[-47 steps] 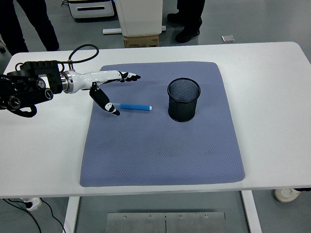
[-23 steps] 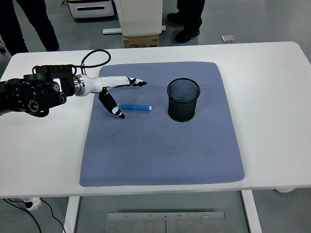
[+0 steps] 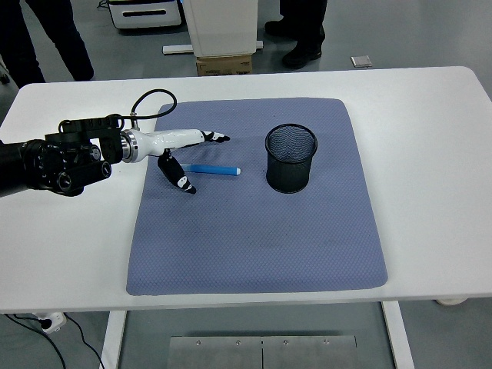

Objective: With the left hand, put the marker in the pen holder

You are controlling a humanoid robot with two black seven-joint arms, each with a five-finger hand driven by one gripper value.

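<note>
A blue marker (image 3: 214,169) with a white tip lies flat on the blue-grey mat (image 3: 257,231), left of a black mesh pen holder (image 3: 290,157) that stands upright and empty. My left hand (image 3: 192,157) hovers at the marker's left end, open: its fingers (image 3: 209,137) stretch out just behind the marker and the thumb (image 3: 177,178) points down in front of it. It holds nothing. The right arm is out of view.
The mat covers the middle of the white table (image 3: 430,154). Beyond the far edge stand a cardboard box (image 3: 224,64), a white pedestal (image 3: 220,27) and people's legs (image 3: 304,31).
My left arm has shifted right and lowered toward the mat, bringing the fingers and thumb closer around the marker's left end. The marker and holder have not moved.
</note>
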